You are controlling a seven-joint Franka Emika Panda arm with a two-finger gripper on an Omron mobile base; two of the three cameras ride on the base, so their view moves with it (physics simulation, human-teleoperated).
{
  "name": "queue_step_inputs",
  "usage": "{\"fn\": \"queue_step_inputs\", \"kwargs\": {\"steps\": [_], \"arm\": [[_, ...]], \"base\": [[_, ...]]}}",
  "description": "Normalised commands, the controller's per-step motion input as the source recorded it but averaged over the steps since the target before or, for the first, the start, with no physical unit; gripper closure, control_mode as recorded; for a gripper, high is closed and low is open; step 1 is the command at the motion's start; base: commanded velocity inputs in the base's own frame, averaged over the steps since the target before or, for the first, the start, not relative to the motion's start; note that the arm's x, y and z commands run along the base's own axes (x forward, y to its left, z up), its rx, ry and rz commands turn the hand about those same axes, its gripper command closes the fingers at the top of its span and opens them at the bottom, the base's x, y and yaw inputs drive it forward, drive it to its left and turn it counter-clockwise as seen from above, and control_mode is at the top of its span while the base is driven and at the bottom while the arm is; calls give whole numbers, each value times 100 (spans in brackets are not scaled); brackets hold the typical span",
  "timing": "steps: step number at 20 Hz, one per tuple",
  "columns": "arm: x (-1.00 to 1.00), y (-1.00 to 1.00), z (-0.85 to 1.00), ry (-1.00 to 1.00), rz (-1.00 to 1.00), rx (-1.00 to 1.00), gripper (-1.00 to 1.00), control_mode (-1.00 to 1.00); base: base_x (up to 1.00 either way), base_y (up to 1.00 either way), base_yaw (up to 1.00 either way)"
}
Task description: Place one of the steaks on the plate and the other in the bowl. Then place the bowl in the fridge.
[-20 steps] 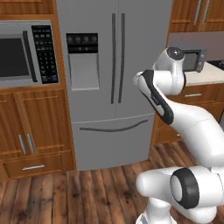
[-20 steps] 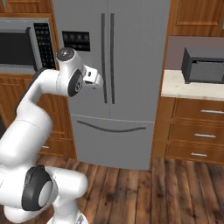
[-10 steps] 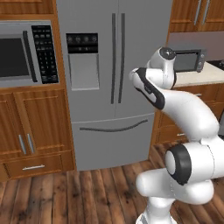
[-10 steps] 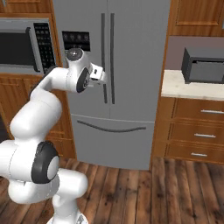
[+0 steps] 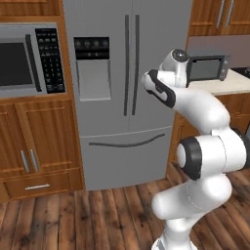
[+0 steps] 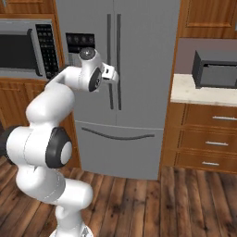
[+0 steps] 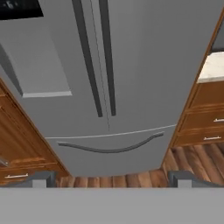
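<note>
Before one fridge [image 5: 122, 93], tool [image 7: 112, 178] (wide apart)

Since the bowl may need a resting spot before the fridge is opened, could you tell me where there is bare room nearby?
The pale counter right of the fridge has a bare strip between its left edge and the dark toaster oven, which crowds its back. The wood floor before the bottom drawer lies bare. The open gripper faces the shut doors with a free gap between.

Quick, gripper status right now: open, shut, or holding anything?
Gripper: open, jaws wide apart, holding nothing, pointed at the closed fridge.
</note>
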Motion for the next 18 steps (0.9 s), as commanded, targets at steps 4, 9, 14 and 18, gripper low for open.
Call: {"fn": "queue_step_inputs", "kwargs": {"steps": [4, 9, 14, 18], "arm": [[52, -9, 0, 0, 0, 0, -100, -100], [51, 0, 0, 0, 0, 0, -100, -100], [54, 0, 0, 0, 0, 0, -100, -100], [47, 0, 0, 0, 1, 0, -100, -100]], "base": [[0, 0, 0], [0, 0, 0], [0, 0, 0], [0, 0, 0]]}}
